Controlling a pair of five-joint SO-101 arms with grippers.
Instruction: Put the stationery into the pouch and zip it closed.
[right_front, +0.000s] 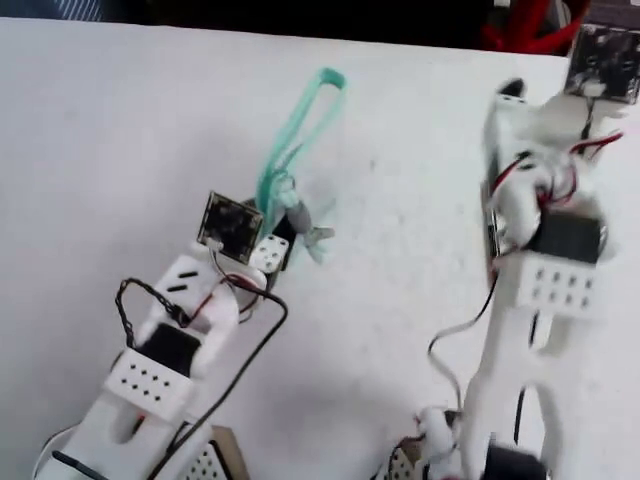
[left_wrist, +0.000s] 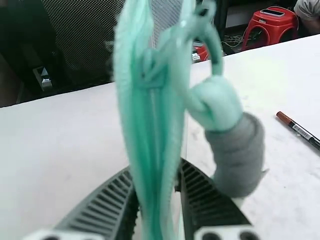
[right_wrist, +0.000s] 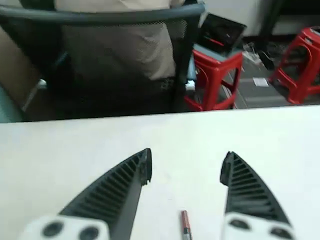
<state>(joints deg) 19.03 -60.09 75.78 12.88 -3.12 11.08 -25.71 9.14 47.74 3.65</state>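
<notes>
Pouch and pen are both out on a white table (right_front: 120, 120), the biggest thing in view. It has broad bare room to the left and a wide open stretch between the two arms. Its far edge runs close behind the right gripper, with a mesh chair and red stools beyond it, so there is little room there to push anything further that way.

The mint-green pouch (left_wrist: 150, 125) comes next. The left gripper (left_wrist: 157, 172) is clamped on one end of it. In the high view the pouch (right_front: 300, 140) shows edge-on as a thin strip reaching out from the jaws toward the far edge. Whether its far end rests on the table cannot be told, nor whether its zip is open.

The right gripper (right_wrist: 186, 157) hangs high over the table on the other side, with its jaws spread wide and nothing between them.

The pen (right_wrist: 185, 222), slim with a red-brown end, lies flat on the table below that gap, well apart from the pouch.

A small grey and mint charm (left_wrist: 235, 150) dangles beside the pouch.

The task looks barely begun: the pouch is secured, but the pen is not yet picked up or loaded, and the zipping remains.
</notes>
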